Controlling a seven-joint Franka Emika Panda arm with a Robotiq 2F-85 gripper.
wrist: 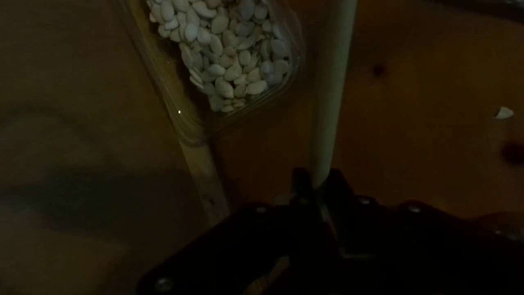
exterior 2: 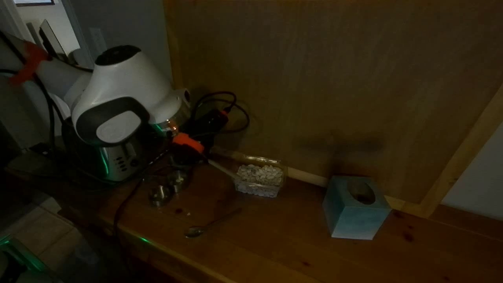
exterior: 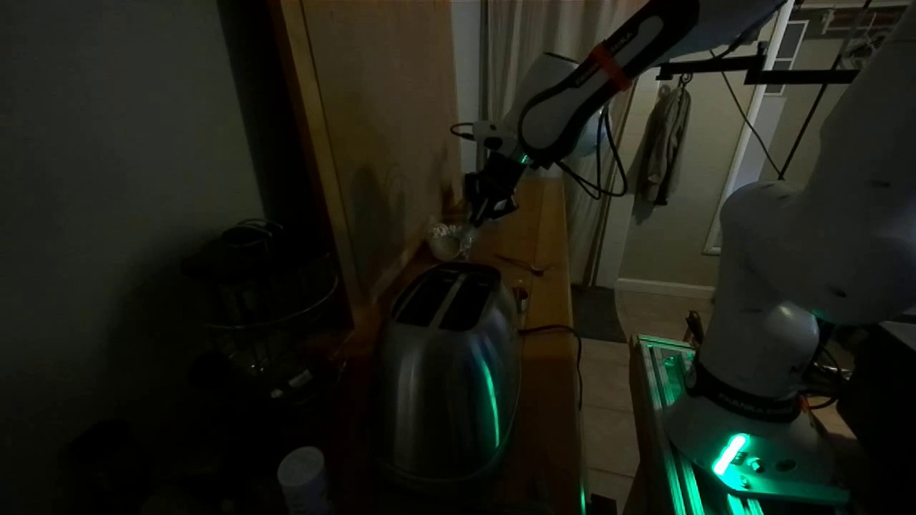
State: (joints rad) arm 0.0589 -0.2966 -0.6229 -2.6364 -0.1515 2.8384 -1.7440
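A pale stick (wrist: 333, 90) is pinched in the narrowed gripper (wrist: 319, 177), apparently near one end, so that most of its length is left free. In an exterior view it is slanted down rightward toward a clear container (exterior 2: 258, 189), by whose walls pale seeds (exterior 2: 260, 173) are likely kept from scattering; contact cannot be told. A spoon (exterior 2: 195, 232) is placed nearer.

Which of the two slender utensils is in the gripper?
The pale rod, pinched between the fingertips; the shiny spoon lies apart on the wooden counter.
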